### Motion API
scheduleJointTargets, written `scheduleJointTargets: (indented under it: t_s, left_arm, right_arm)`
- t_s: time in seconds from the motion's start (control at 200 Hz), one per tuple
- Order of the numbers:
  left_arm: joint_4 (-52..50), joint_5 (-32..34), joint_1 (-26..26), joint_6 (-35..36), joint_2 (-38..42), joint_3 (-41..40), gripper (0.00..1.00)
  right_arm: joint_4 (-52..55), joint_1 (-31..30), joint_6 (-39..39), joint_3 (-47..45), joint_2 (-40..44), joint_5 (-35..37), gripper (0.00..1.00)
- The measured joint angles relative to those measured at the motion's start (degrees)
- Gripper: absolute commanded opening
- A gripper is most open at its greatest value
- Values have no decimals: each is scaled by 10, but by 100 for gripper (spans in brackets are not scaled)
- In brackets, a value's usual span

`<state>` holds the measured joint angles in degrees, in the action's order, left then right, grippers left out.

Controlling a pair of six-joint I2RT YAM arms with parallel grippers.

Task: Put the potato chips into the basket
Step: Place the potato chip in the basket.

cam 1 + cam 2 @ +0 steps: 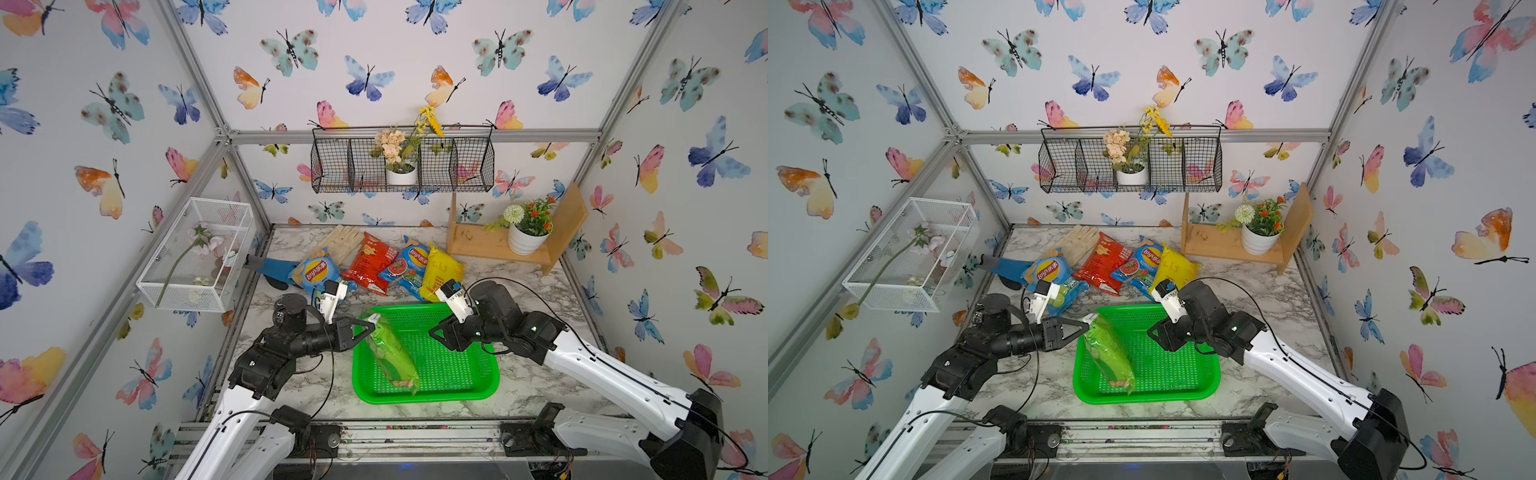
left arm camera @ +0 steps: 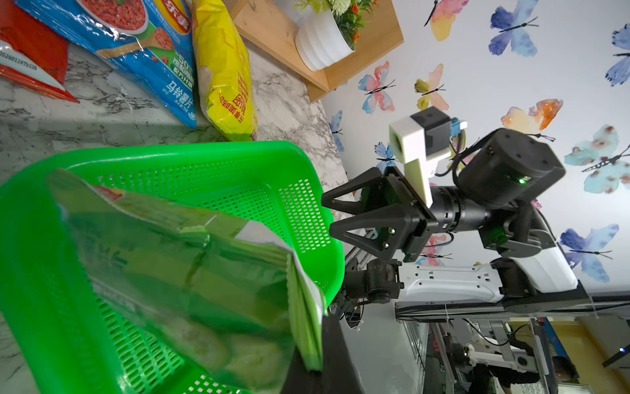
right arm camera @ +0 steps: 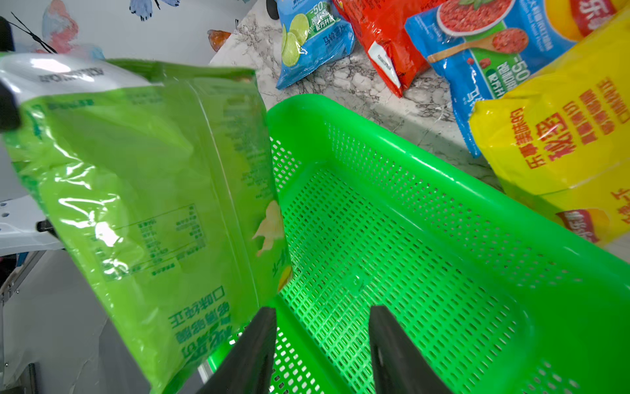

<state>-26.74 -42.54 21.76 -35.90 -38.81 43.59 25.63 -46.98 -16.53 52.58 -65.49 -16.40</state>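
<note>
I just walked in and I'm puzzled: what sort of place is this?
Probably a robot test booth dressed up like a home: butterfly wallpaper on aluminium framing, a marble-patterned tabletop, and two robot arms reaching in from its front edge.

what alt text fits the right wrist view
A green chip bag tilts over one end of the otherwise empty green basket, with the open right end effector in the foreground. Beyond it, a blue bag, a red bag, another blue bag and a yellow bag lie on the marble table.

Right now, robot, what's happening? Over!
Left gripper shut on green bag, hanging over basket. Right gripper open, empty, at basket's edge. Four bags on table. Nothing in the way.
</note>
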Motion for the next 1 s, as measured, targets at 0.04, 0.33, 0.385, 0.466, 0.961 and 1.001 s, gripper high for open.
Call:
scheduleJointTargets:
  t_s: [0.04, 0.33, 0.385, 0.466, 0.961, 1.001]
  left_arm:
    - [-6, 1, 0, 9, 5, -4, 0]
    - [-10, 40, 2, 70, 2, -2, 0]
    - [-13, 48, 7, 83, 3, -2, 0]
    - [-21, 65, 17, 99, 8, -3, 0]
    - [-37, 250, 206, 54, 50, -33, 0]
    - [-38, 270, 224, 41, 50, -40, 0]
  right_arm:
    - [-10, 0, -4, -8, -7, -5, 47]
    - [-70, 0, -27, -35, -67, -52, 39]
    - [-84, 0, -31, -39, -76, -63, 36]
    - [-103, 0, -37, -45, -89, -79, 32]
    - [-193, -94, -69, -89, -143, -136, 17]
    - [-201, -101, -75, -92, -150, -136, 17]
